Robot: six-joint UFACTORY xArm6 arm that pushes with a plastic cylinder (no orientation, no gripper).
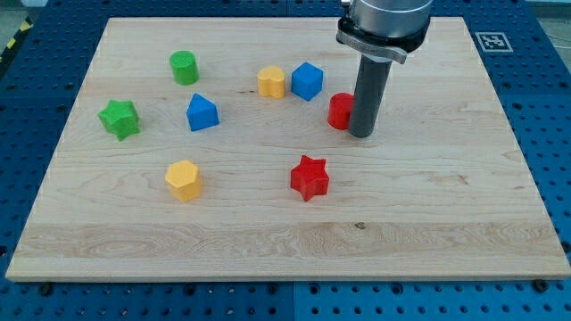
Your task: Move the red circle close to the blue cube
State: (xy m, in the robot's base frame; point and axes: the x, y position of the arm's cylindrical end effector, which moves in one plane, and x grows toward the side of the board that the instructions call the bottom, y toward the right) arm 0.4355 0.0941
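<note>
**Red circle nearly at the blue cube, tip pressed against its far side**

My tip (361,134) stood on the board's upper right quarter, touching the right side of the red circle (340,111), which it partly hid. There was no gripper on this arm, only the rod, so nothing was spread, pressed together or pinching. The red circle lay near the blue cube (307,80), down and to the right of it, with a narrow strip of bare wood between them. A yellow block (272,81) sat just beside the cube on the side toward the board's left edge.

The step in hand looked like the last short push. Done well, it called for a slow slide toward the board's top left corner, with the tip kept square behind the circle's middle so the round piece would not roll off sideways. Stopping short of contact seemed wise, since a hard shove could drive the cube into the yellow block. The red star (310,177), toward the bottom edge, stood well apart from this path
</note>
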